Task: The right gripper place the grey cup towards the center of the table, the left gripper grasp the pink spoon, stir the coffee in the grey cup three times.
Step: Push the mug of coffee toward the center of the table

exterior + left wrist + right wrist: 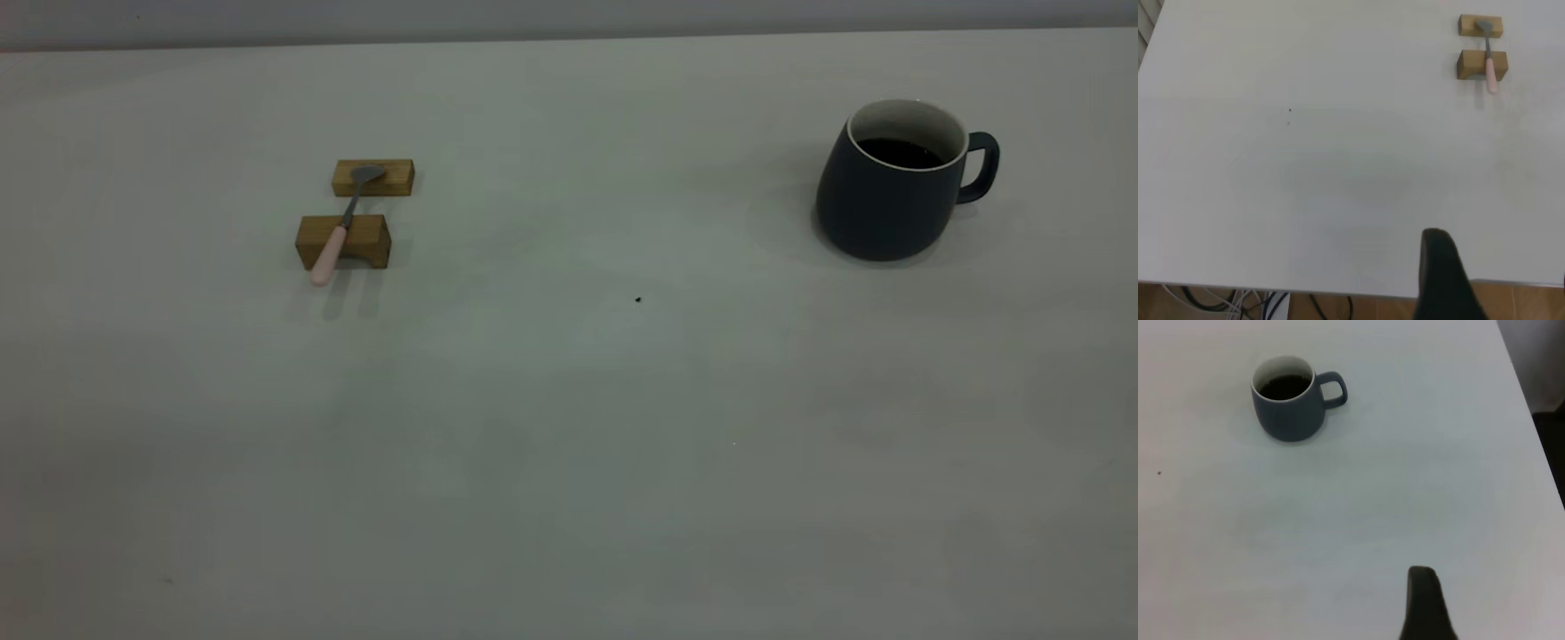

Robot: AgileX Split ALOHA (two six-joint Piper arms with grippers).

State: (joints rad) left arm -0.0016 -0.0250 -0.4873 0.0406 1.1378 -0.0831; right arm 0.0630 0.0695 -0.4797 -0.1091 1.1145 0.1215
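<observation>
The grey cup (893, 191) stands upright at the table's right, handle pointing right, with dark coffee (900, 153) inside. It also shows in the right wrist view as the grey cup (1290, 400) with coffee (1283, 385), far from my right gripper (1425, 603), of which only a dark part shows. The pink spoon (342, 229) lies across two wooden blocks at the left, its pink handle toward the front. In the left wrist view the pink spoon (1489, 63) is far from my left gripper (1439, 273), which hangs over the table's edge. Neither gripper appears in the exterior view.
The spoon's bowl rests on the far wooden block (373, 178) and its handle on the near block (344, 242). A tiny black speck (638, 300) marks the table (569, 427) near its middle. Cables (1238, 303) hang below the table's edge.
</observation>
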